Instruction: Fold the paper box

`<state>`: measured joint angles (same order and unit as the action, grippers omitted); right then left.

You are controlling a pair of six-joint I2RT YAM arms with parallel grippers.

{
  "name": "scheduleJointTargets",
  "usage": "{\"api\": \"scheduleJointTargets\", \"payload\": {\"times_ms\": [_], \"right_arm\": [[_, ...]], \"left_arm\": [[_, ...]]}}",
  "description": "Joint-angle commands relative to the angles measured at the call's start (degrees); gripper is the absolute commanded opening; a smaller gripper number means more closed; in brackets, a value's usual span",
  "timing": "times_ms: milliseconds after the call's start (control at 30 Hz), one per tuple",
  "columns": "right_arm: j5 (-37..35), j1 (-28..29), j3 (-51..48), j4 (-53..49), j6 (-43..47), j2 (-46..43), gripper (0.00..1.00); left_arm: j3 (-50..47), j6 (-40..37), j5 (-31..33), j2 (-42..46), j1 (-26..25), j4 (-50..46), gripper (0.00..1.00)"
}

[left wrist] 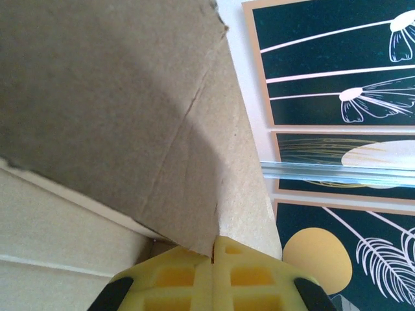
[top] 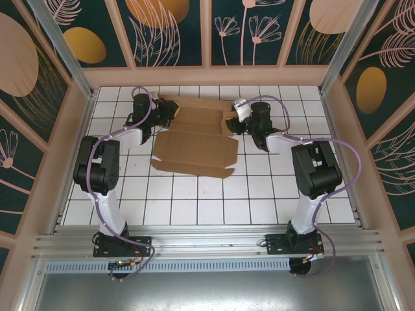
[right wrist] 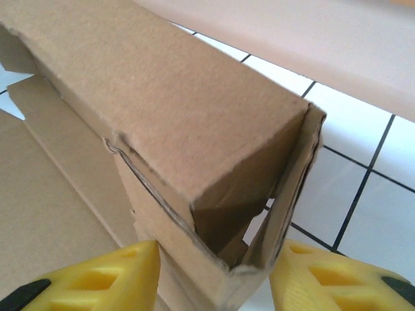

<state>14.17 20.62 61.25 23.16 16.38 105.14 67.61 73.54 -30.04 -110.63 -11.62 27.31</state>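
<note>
The paper box (top: 194, 152) is a brown cardboard sheet lying partly flat on the white tiled table (top: 259, 194), its far strip folded up into a wall. My left gripper (top: 167, 111) is at the far left end of that wall. In the left wrist view the left gripper (left wrist: 213, 249) is shut, pinching the corner of a cardboard flap (left wrist: 117, 97). At the wall's far right end sits my right gripper (top: 233, 120). The right wrist view has my right gripper (right wrist: 217, 278) straddling the hollow folded wall end (right wrist: 181, 97), one yellow finger on either side, not yet clamped.
A pink back wall (top: 207, 76) runs close behind both grippers. Aluminium posts (top: 65, 45) stand at the far corners, and patterned panels enclose the sides. Open tiles lie in front of the sheet toward the arm bases (top: 117, 243).
</note>
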Motion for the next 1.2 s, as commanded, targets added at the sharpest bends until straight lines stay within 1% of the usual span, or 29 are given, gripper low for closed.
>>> {"api": "scheduleJointTargets", "payload": {"times_ms": [0,100,200,400,733,900,933,1167], "right_arm": [[-6.28,1.73,-0.26,4.52,-0.37,-0.48,0.47],[-8.82,2.9,-0.9,6.11,-0.16,0.25,0.49],[-10.77,4.3,-1.14,6.73,1.15,0.83,0.49],[-12.39,5.04,-1.54,7.49,1.63,0.76,0.52],[-12.02,5.22,-1.71,7.33,1.55,0.93,0.53],[-14.78,5.48,0.21,5.93,0.93,2.37,0.46],[-16.49,5.64,0.48,5.8,1.01,2.67,0.46],[-23.38,6.45,3.43,3.61,0.89,4.94,0.46]], "left_arm": [[-2.22,-1.17,-1.34,0.41,-0.14,-2.05,0.0],[-2.31,-1.03,-1.56,0.42,-0.08,-1.83,0.0],[-1.51,-0.27,-1.83,0.29,-0.07,-1.75,0.0],[1.34,-0.42,-1.68,0.59,-0.03,-3.62,0.0],[1.72,0.04,-1.96,0.59,-0.02,-3.27,0.0],[2.14,0.1,-2.15,1.09,0.01,-3.41,0.0],[2.29,0.17,-2.18,1.03,-0.07,-3.45,0.0],[2.59,1.64,-2.68,1.09,0.06,-2.28,0.0]]}}
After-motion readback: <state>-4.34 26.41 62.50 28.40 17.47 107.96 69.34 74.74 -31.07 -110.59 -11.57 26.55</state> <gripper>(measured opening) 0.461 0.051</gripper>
